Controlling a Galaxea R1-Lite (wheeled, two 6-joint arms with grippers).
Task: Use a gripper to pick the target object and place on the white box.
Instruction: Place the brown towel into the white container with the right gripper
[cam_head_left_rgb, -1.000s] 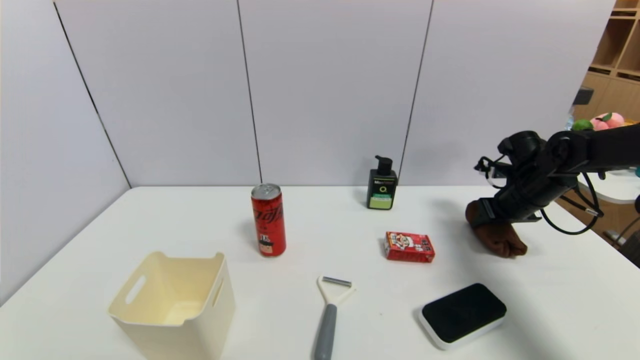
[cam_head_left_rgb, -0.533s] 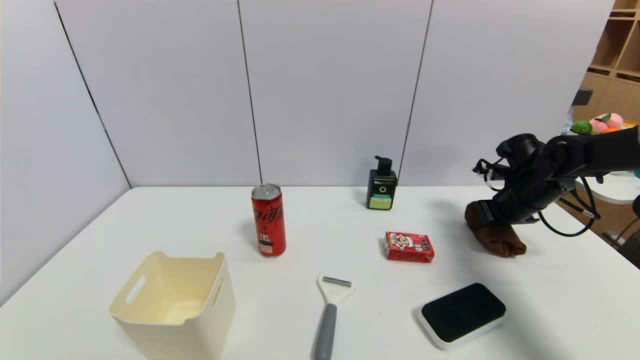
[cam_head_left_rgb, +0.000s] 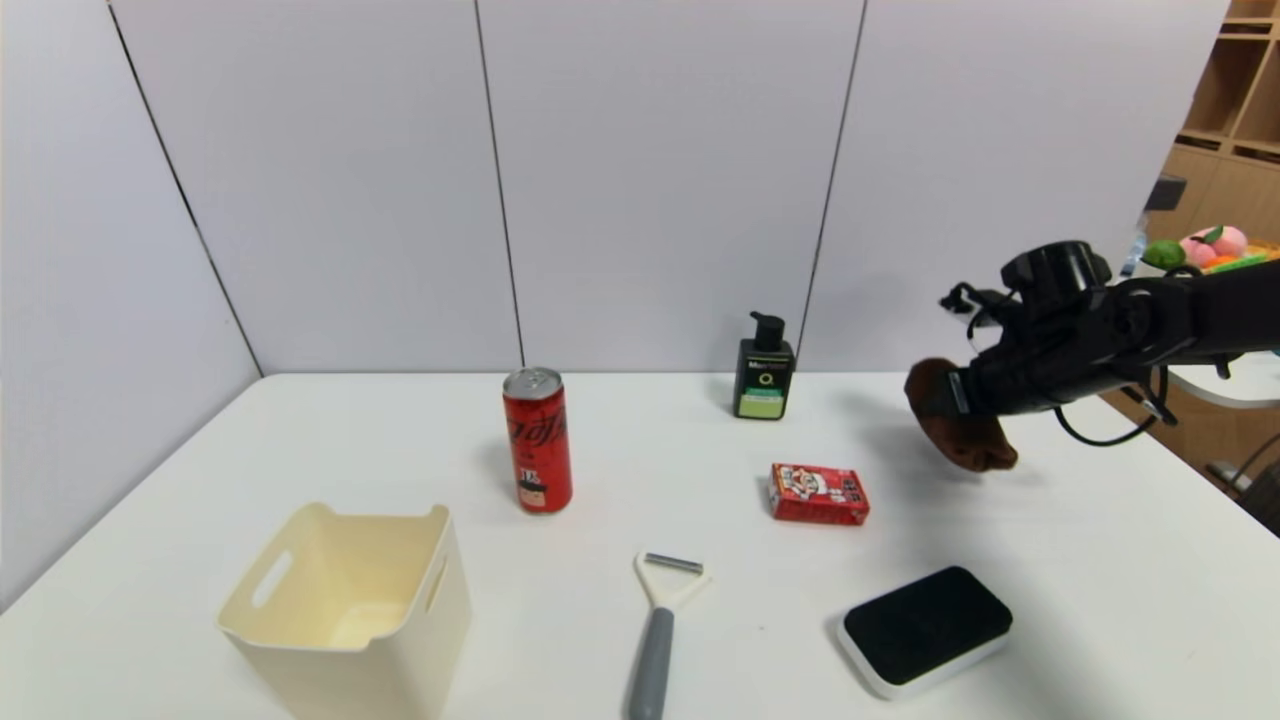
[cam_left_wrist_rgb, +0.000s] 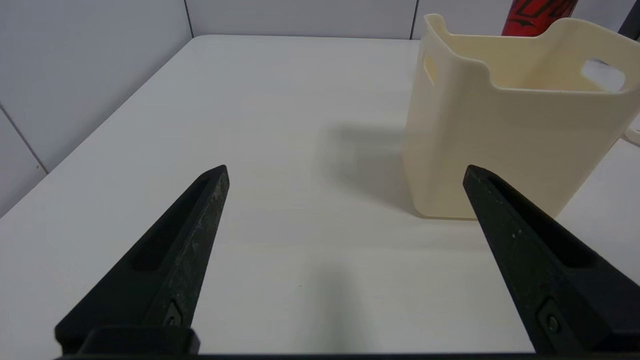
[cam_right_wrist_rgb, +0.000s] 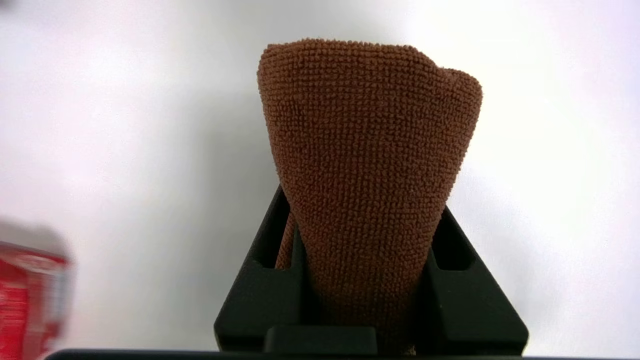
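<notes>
Two pincers are present. Nearest, the left pincer (cam_left_wrist_rgb: 345, 172) is parked low over the desk (cam_head_left_rgb: 620, 430), its fingers spread wide with nothing between them, and the white box (cam_head_left_rgb: 420, 620) stands upright near it, open at the top, on the left part of the desk. Between the box and the black pad (cam_head_left_rgb: 925, 625) lies a peeler (cam_head_left_rgb: 655, 650), its grey handle toward the near edge; the pad, rimmed in white, rests flat on the right. Farther back, a small red carton (cam_head_left_rgb: 820, 494) lies on its broad side, and the red can (cam_head_left_rgb: 538, 440) stands upright beyond the box. Over the right part of the desk, the right pincer (cam_head_left_rgb: 955, 392) is closed on the brown towel (cam_head_left_rgb: 965, 440), gripping it partway along and holding it above the surface, well apart from the box. Toward the back wall (cam_head_left_rgb: 670, 190) stands a dark pump bottle (cam_head_left_rgb: 765, 370).
</notes>
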